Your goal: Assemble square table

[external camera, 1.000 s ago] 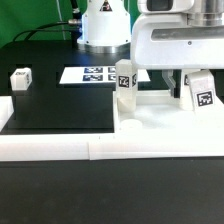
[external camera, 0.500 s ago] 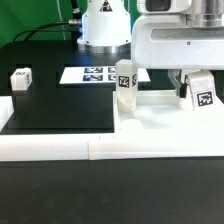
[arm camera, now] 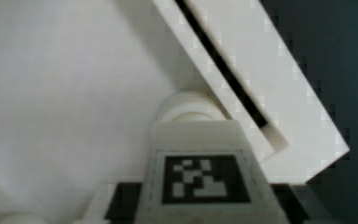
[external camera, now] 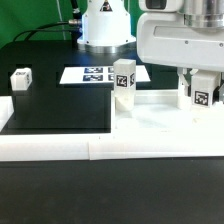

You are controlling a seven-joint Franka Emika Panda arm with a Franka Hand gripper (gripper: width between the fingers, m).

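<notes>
The square table's white slab [external camera: 160, 125] lies flat at the exterior view's right. One white tagged leg [external camera: 123, 82] stands upright on its far left part. A second tagged leg [external camera: 201, 97] stands at the slab's far right, and my gripper [external camera: 200, 90] reaches down over it with a dark finger pressed against each side. In the wrist view that leg [arm camera: 202, 170] fills the gap of the gripper [arm camera: 202, 208], its tag facing the camera, with the slab [arm camera: 69, 90] behind it. A third leg [external camera: 20, 78] lies on the black table at the left.
The marker board [external camera: 90, 74] lies flat at the back, in front of the arm's base [external camera: 105, 25]. A low white border wall [external camera: 55, 150] runs along the front and the left side. The black tabletop [external camera: 60, 105] lies between the wall and the slab.
The jaws have drawn in from wide open onto the right leg. The hand has stayed in place, and the leg under it now stands straighter.
</notes>
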